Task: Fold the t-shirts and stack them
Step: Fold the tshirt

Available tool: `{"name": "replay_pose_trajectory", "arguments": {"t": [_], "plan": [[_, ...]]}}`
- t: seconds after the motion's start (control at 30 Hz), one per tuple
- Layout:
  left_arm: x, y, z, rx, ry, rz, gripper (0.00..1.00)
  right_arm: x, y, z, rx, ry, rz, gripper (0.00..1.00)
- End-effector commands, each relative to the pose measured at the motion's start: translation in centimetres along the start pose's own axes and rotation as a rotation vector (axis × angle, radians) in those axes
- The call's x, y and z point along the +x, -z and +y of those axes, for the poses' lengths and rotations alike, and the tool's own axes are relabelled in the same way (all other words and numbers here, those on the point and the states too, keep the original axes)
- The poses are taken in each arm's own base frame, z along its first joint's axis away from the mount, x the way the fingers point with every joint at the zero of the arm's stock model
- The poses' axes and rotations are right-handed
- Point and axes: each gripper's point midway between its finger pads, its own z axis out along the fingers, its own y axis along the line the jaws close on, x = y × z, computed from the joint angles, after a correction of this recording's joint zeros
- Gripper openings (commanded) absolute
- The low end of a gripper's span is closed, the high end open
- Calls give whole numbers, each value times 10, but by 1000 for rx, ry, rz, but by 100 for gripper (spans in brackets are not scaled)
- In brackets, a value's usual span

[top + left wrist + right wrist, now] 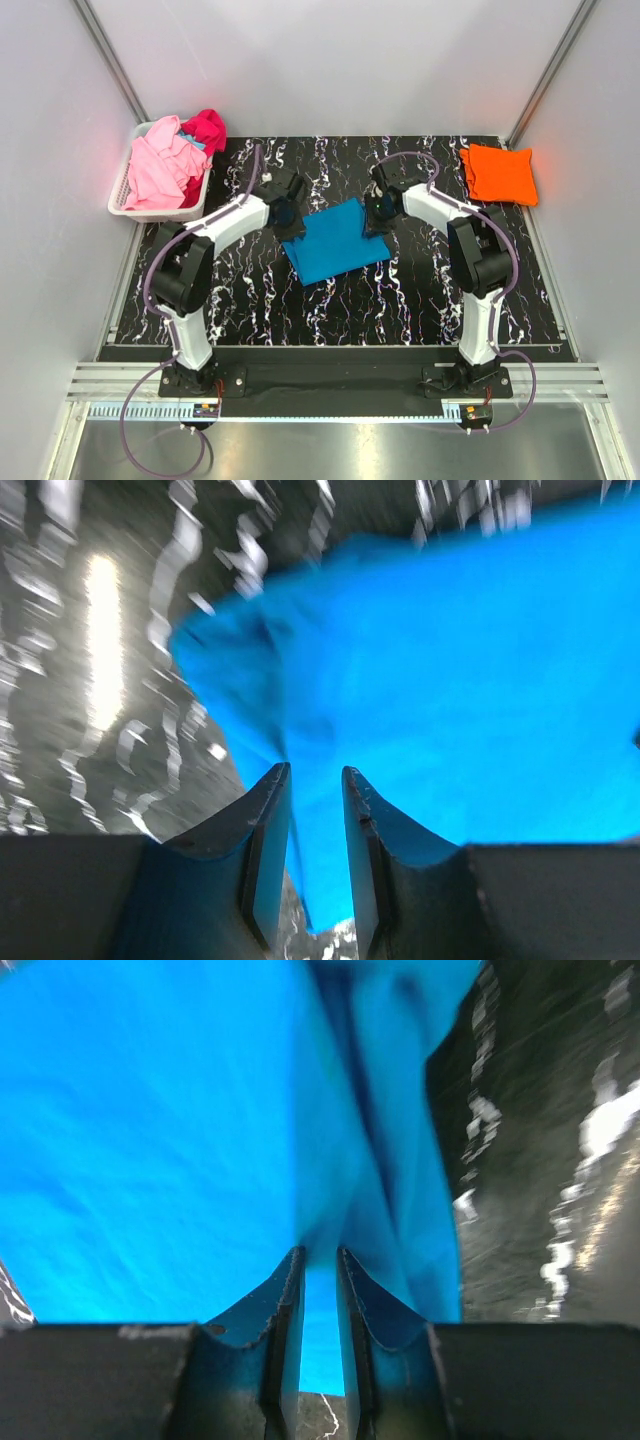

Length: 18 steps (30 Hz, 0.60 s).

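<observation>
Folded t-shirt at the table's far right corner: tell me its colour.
The folded t-shirt is orange, clearest in the top external view.

Your left arm (225, 225) rises from its base and bends inward to the far left corner of the bright turquoise-blue cotton t-shirt (335, 245). Your right arm (440, 210) mirrors it at the shirt's far right corner. The left gripper (310, 772) tilts down over its corner, fingers narrowly apart, holding nothing. The right gripper (318, 1252) likewise has nothing between its near-closed fingers.
</observation>
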Motion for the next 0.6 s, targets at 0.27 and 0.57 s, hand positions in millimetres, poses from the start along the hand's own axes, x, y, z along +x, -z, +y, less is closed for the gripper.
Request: {"name": "replay_pose_trajectory", "arguments": {"t": [0.27, 0.57], "plan": [[62, 10, -44, 151, -14, 111, 32, 29, -7, 22, -102, -5, 31, 21], [102, 8, 15, 18, 50, 134, 33, 56, 0, -6, 38, -109, -5, 16]]}}
